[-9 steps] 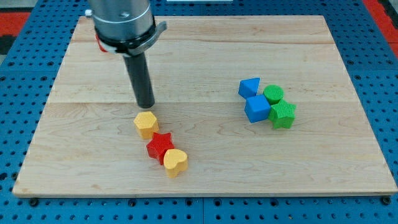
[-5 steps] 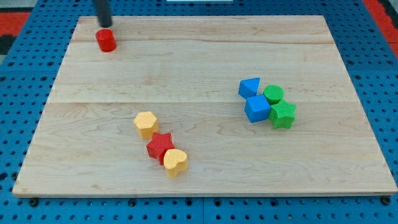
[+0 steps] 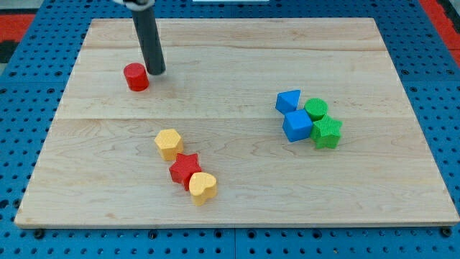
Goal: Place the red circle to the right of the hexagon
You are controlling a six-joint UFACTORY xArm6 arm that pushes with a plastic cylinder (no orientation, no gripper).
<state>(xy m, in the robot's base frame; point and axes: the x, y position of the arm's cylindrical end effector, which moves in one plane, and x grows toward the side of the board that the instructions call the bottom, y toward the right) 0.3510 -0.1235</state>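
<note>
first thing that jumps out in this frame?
My tip stands near the view's top left, right beside the red circle, on its right. Lower down, the yellow hexagon, red star and yellow heart run in a tight diagonal. At the view's right, two blue blocks huddle with a green circle and a green star.

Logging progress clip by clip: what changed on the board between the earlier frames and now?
The red circle slid down and slightly right from near the board's top-left corner. My tip now sits just right of it. The yellow hexagon, red star, yellow heart and blue-green cluster stayed put.
</note>
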